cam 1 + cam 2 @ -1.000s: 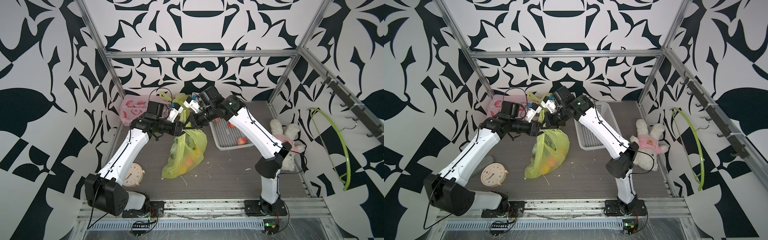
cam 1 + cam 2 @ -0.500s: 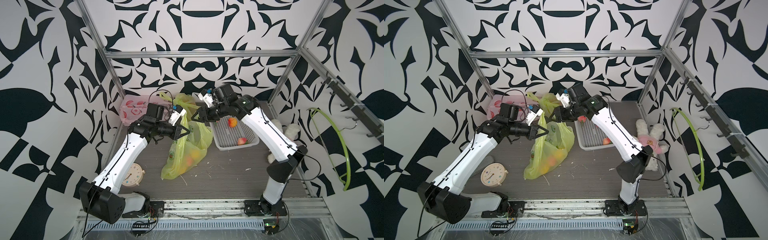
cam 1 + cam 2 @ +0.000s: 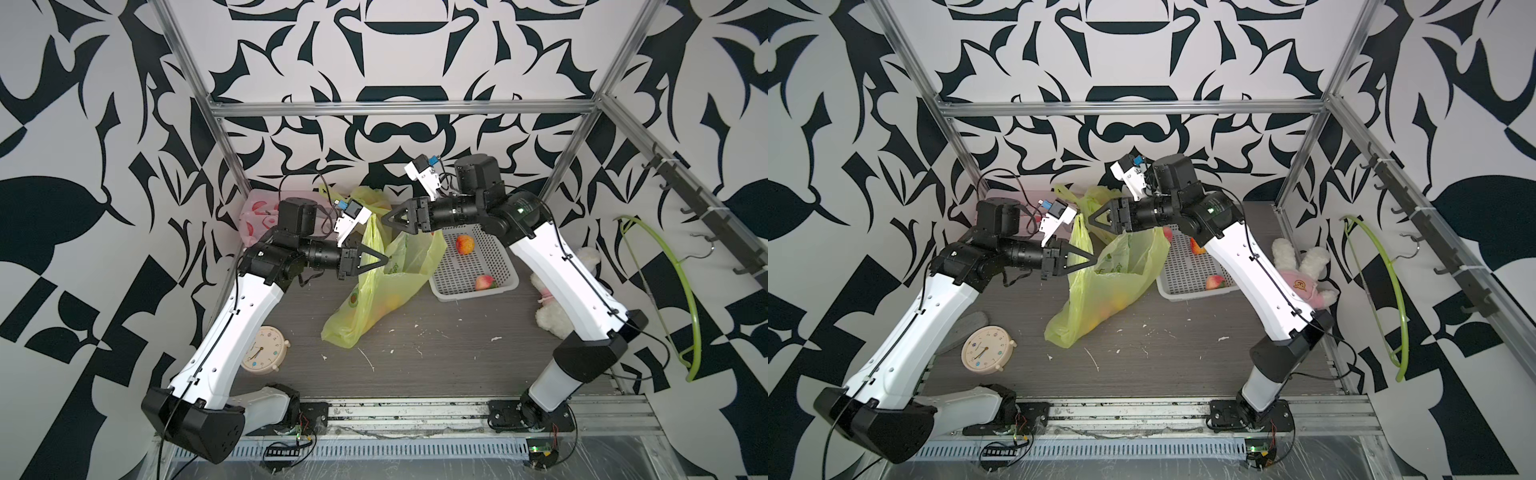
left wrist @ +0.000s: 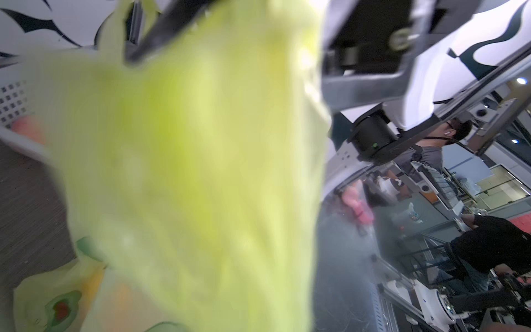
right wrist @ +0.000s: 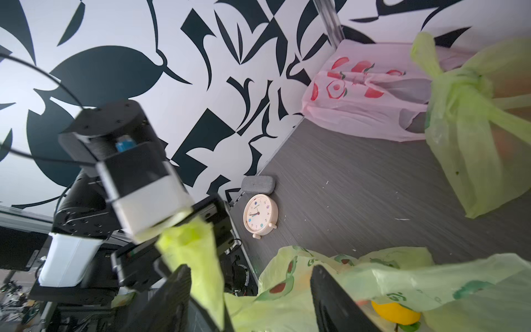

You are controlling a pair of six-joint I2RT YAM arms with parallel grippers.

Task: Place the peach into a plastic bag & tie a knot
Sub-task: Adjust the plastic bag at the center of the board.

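1. My left fingers (image 3: 385,259) were pinched closed on the upper edge of the yellow-green plastic bag (image 3: 374,291). The bag stood lifted, with its bottom resting on the bench (image 3: 457,353).
2. My right fingers (image 5: 249,268) stood apart and gripped nothing. Bag film lay draped against one of them.
3. A yellow fruit (image 5: 393,316) showed through the bag's lower part. I could not tell whether it was a peach.
4. A peach (image 3: 465,244) and a second one lay in the white basket (image 3: 453,270), just beside the bag.
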